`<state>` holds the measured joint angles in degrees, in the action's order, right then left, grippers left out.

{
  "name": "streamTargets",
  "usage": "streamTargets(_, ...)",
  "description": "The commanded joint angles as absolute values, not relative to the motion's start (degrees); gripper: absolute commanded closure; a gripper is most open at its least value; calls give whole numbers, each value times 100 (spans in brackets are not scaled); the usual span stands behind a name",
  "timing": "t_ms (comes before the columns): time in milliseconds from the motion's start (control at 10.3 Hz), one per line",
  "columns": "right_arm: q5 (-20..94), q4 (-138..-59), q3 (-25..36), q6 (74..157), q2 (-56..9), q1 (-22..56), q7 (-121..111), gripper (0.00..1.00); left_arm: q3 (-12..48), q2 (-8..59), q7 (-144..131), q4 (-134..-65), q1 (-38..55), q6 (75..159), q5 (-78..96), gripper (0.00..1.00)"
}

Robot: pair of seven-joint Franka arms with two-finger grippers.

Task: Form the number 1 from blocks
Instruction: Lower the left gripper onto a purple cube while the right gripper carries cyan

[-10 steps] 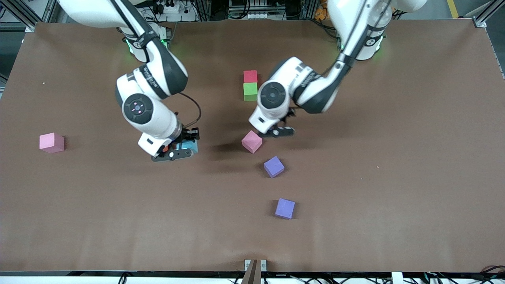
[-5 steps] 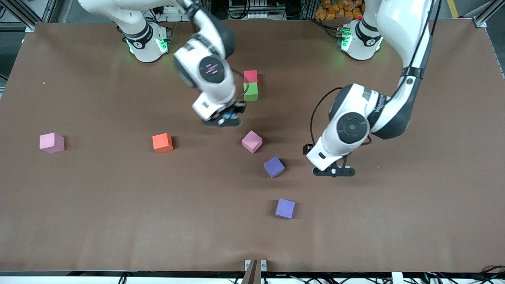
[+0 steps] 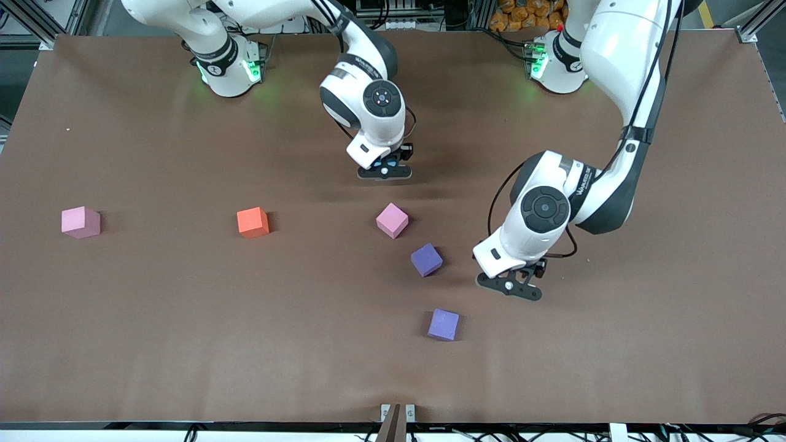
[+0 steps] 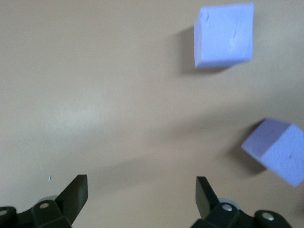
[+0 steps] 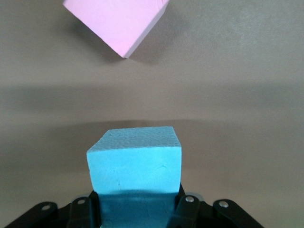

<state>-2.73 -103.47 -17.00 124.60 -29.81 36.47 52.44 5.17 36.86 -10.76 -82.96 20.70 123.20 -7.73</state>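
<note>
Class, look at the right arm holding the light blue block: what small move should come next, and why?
Probably lower it. The right gripper holds the light blue block above bare table, farther from the front camera than the pink block. The red and green blocks are hidden, so alignment is unconfirmed.

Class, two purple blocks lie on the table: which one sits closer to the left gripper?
The darker purple block, beside the pink block; the lighter purple block lies nearer the front camera, farther from the open left gripper.

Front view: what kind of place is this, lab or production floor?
Most likely a robotics lab bench: two Franka arms bolted along a brown-covered table, aluminium framing and cabling past its edge, and loose foam blocks like the orange block as test props.
</note>
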Motion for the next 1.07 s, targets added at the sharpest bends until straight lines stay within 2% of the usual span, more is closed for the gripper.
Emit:
streamTargets(0, -395, -10371, -1661, 12708, -3137, 3753, 5300, 100, 606, 4007, -1343, -7770, 2048, 12428, -792, 0)
streamTargets(582, -519, -10449, -1661, 12937, -3393, 3876, 5326, 100, 633, 4104, -1739, -7770, 2258, 12472, -202, 0)
streamTargets(970, -519, -10723, -1661, 13403, -3393, 3946, 5440, 100, 633, 4122, -1898, -7770, 2443, 12472, -193, 0)
